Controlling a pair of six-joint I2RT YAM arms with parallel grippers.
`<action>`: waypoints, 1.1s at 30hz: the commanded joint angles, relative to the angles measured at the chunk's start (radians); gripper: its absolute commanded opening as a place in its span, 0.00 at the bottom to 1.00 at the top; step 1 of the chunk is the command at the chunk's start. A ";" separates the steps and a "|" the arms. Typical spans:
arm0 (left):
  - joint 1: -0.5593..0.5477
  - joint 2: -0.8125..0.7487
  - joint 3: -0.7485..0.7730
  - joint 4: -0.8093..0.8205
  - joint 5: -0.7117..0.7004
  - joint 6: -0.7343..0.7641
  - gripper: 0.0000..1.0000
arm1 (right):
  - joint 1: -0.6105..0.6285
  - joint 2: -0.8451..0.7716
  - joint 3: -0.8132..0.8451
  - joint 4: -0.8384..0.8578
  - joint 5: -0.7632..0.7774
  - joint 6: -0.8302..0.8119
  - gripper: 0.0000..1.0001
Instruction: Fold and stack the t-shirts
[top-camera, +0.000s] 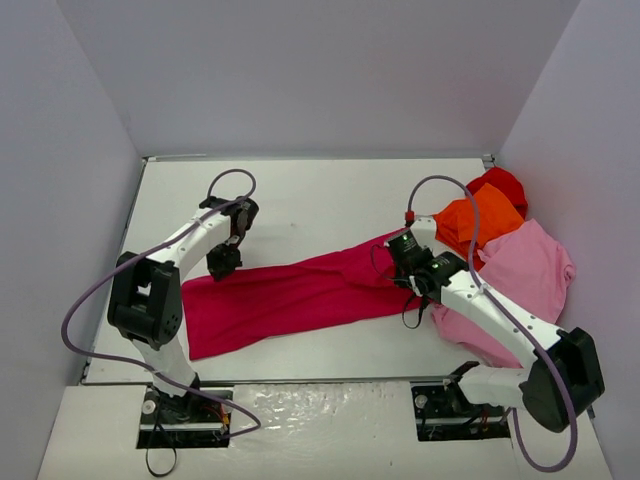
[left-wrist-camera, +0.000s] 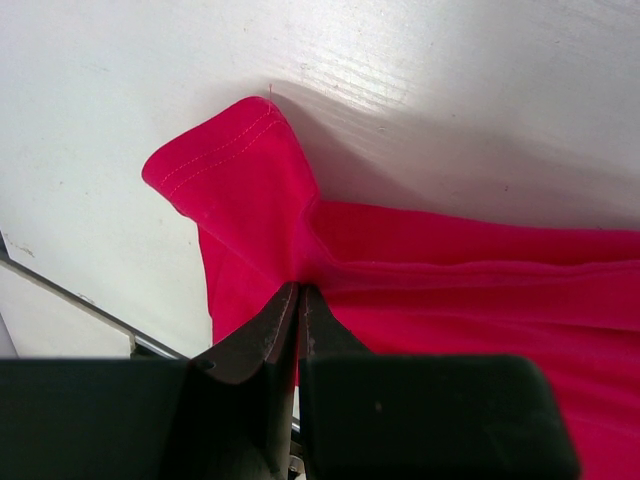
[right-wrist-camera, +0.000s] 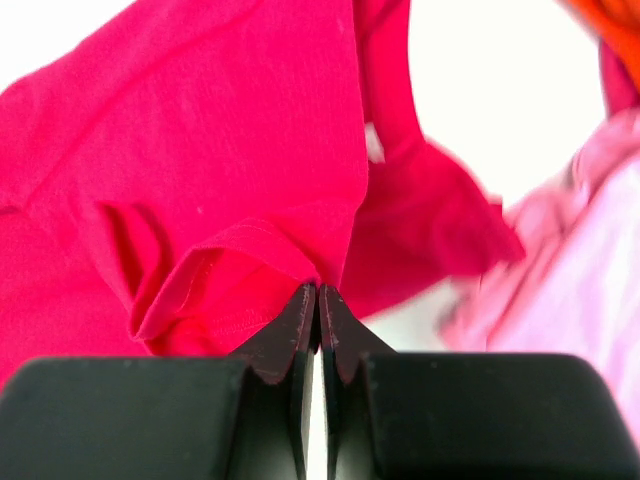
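Top external view: the crimson t-shirt (top-camera: 300, 295) is lying stretched into a long band across the white table (top-camera: 300, 200), slanting from the near left toward the far right, between the two arms.
Left gripper (left-wrist-camera: 300, 292): it is clenching the crimson t-shirt, jaws pressed together on a gathered fold just beside a stitched hem corner that is flaring out over the table.
Left end of the cloth: it is fanning out wide and flat toward the near left of the table.
Right gripper (right-wrist-camera: 318, 292): it is pinching the same shirt, fingertips meeting on a rolled, stitched edge, with the cloth bunching in loose folds around the tips.
Cloth between the grips: it is running in long creases rather than lying smooth.
Orange t-shirt (top-camera: 485, 222): it is sitting crumpled at the far right of the table, overlapping the other two shirts of the heap and lying near the crimson shirt's right end.
Bright red t-shirt (top-camera: 505, 185): it is peeking out behind the orange one, close to the right wall (top-camera: 590, 150).
Light pink t-shirt (top-camera: 525, 275): it is spreading out on the near side of the orange one, partly under the right arm, and showing as a blur at the right edge of the right wrist view.
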 joint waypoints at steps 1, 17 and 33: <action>-0.010 -0.013 0.051 -0.011 -0.008 0.030 0.00 | 0.089 -0.060 -0.048 -0.145 0.050 0.209 0.27; -0.022 -0.060 0.072 -0.084 -0.069 0.013 0.00 | 0.159 0.205 0.132 0.061 0.157 0.058 0.00; -0.057 -0.091 0.106 -0.309 -0.219 -0.093 0.00 | 0.036 0.663 0.384 0.348 -0.021 -0.225 0.00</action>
